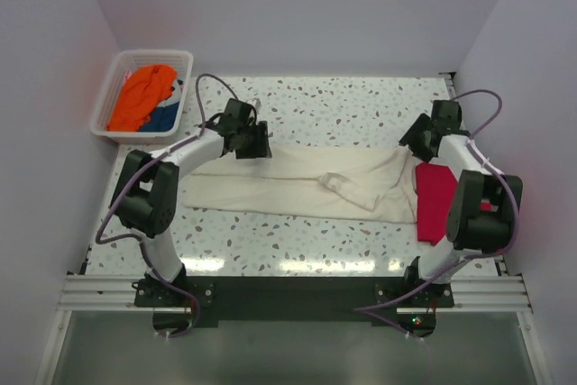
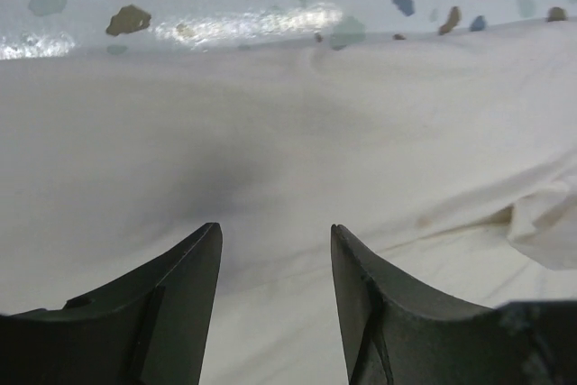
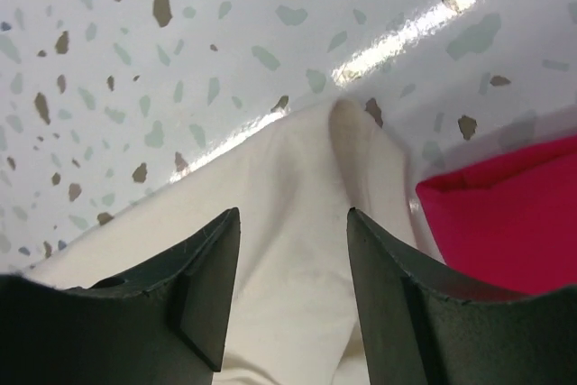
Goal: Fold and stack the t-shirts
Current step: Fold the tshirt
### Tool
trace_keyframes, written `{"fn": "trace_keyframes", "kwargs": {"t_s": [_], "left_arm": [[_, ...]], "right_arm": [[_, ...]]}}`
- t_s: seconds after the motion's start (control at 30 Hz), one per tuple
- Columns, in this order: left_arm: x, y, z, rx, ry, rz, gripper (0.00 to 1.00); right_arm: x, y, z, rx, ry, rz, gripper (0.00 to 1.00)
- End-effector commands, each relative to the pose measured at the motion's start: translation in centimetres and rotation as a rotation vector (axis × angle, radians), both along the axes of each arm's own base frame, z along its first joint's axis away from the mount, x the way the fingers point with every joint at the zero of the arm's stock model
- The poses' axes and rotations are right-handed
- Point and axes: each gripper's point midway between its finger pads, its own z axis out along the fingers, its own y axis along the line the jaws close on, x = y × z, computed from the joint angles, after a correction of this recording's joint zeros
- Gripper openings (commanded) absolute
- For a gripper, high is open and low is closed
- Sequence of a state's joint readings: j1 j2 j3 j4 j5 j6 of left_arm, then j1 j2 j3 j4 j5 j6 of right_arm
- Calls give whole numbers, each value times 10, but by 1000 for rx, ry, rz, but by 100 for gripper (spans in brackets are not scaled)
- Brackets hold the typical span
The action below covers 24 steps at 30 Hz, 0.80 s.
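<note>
With left gripper (image 2: 275,233) and right gripper (image 3: 293,215) both half open above the far edge of the shirt (image 1: 270,188), the fold looks about to start: each must drop and pinch.

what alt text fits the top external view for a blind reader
A cream t-shirt lies spread across the speckled table, with the left pincer at its far left edge and the right pincer at its far right corner. A folded red shirt sits beside its right end, and a white basket at the far left holds orange and blue clothes.
</note>
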State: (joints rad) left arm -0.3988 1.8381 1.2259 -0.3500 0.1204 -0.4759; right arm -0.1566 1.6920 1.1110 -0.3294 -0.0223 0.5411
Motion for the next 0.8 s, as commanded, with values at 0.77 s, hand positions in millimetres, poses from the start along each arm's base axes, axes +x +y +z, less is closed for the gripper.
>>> {"fn": "trace_keyframes", "kwargs": {"t_s": [0.77], "left_arm": [[-25, -214, 70, -301, -265, -503, 57]], "right_arm": [[-135, 116, 18, -101, -102, 276, 46]]}}
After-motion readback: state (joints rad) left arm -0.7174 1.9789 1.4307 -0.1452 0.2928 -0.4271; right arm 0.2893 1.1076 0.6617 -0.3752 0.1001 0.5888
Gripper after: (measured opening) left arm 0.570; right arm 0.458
